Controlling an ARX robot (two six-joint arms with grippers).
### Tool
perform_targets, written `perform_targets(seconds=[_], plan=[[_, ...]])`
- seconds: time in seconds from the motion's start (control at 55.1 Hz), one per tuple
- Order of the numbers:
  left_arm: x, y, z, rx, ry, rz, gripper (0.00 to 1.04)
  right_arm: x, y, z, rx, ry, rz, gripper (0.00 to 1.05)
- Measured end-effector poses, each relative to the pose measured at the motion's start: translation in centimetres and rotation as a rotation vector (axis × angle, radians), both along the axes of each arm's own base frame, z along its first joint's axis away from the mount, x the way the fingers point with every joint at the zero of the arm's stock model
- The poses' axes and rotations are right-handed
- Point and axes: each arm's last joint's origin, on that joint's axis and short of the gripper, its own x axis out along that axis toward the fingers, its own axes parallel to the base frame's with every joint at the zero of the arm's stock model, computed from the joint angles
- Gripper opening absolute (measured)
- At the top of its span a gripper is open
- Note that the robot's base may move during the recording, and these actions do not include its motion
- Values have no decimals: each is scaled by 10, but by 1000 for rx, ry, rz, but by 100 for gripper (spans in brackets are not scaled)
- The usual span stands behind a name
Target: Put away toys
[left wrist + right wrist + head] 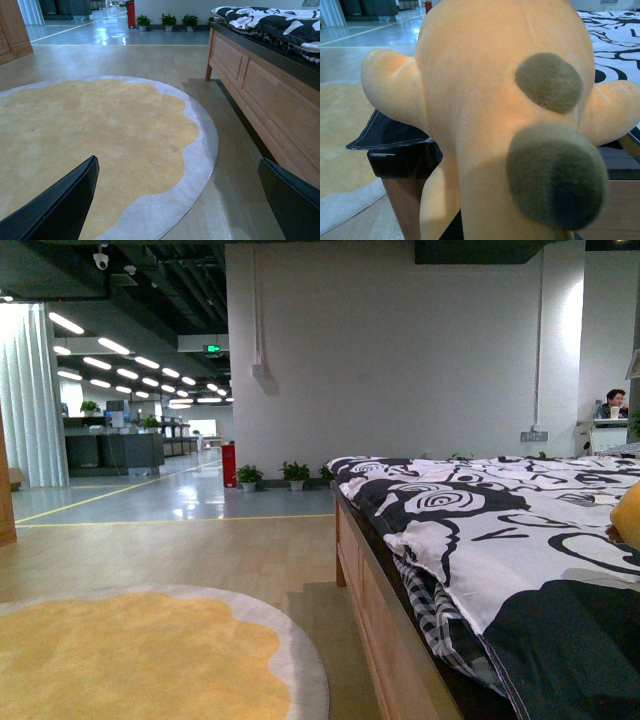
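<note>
Rug (130,660), round and yellow with a scalloped grey border, occupied the lower left of the front view on a bare wooden floor (200,550). The left tool (177,160) hung low over the rug's near edge, its two dark fingers (60,205) spread wide and grasping nothing. To its right ran the wooden bed frame (260,85), close beside the rug with only a narrow strip of floor between them. A black-and-white patterned duvet (480,520) covered the bed and draped past the frame's long side.

The orange-yellow plush toy (485,100), marked with brown spots, filled the right wrist view just above the bed's corner. In the front view only a sliver of it showed, at the far right edge over the duvet. The right tool was hidden behind the plush, so it could not be told whether it was clenched on the toy or released.

Risk, as judged: the toy sat at the bed's corner, and a loose hold there would likely drop it to the floor. Its dangling limbs could also snag the duvet hem or frame edge. Open room lay to the left, over rug and floor; the frame's hard edge bounded travel on the right.
</note>
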Motion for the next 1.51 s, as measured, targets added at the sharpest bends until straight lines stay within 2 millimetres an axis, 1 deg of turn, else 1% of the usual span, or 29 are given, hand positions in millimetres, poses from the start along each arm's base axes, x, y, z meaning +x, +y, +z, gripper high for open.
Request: perform_targets(seconds=[0.399,0.435,0.472,1.506], plan=[[0,0,0,0,0,0,98,-1,0,-12,0,-7,0,7],[0,0,0,0,0,0,98,-1,0,-18,0,-13,0,7],[0,0,0,0,0,1,98,-1,0,-20,0,-11,0,7],[0,0,0,0,0,0,98,-1,0,-20,0,-14,0,7]])
